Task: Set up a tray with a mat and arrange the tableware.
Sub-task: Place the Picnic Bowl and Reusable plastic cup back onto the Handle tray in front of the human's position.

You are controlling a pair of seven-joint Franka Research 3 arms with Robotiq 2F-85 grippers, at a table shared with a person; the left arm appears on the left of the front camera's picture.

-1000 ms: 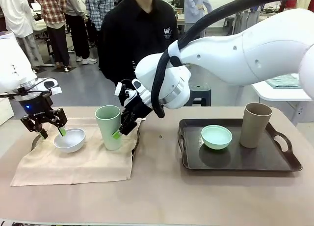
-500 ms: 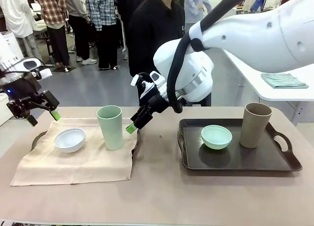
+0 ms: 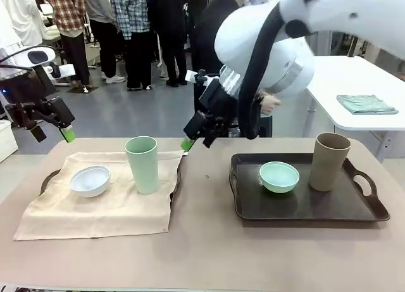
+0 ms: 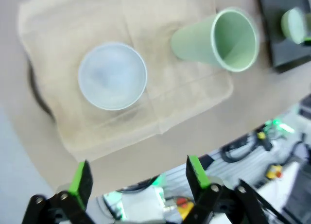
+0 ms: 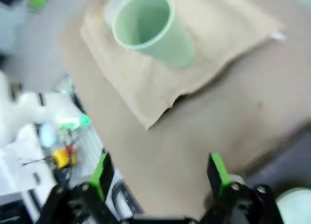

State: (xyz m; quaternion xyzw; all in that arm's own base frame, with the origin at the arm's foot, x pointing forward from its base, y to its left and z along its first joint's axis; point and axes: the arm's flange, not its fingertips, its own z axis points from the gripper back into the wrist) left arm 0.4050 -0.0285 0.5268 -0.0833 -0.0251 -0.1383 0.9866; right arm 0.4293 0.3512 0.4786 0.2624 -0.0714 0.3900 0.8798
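seating white bowl and pale green cup on the mat as one setting; parking mint bowl and tan cup in the dark tray; holding left jaws and right jaws open, empty, above the worktop.

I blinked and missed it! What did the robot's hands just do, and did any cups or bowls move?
The left gripper rose off the white bowl, up and slightly left. The right gripper lifted away from the pale green cup, up and rightward. Both are open and empty. The mint bowl, tan cup, mat and tray stayed put too.
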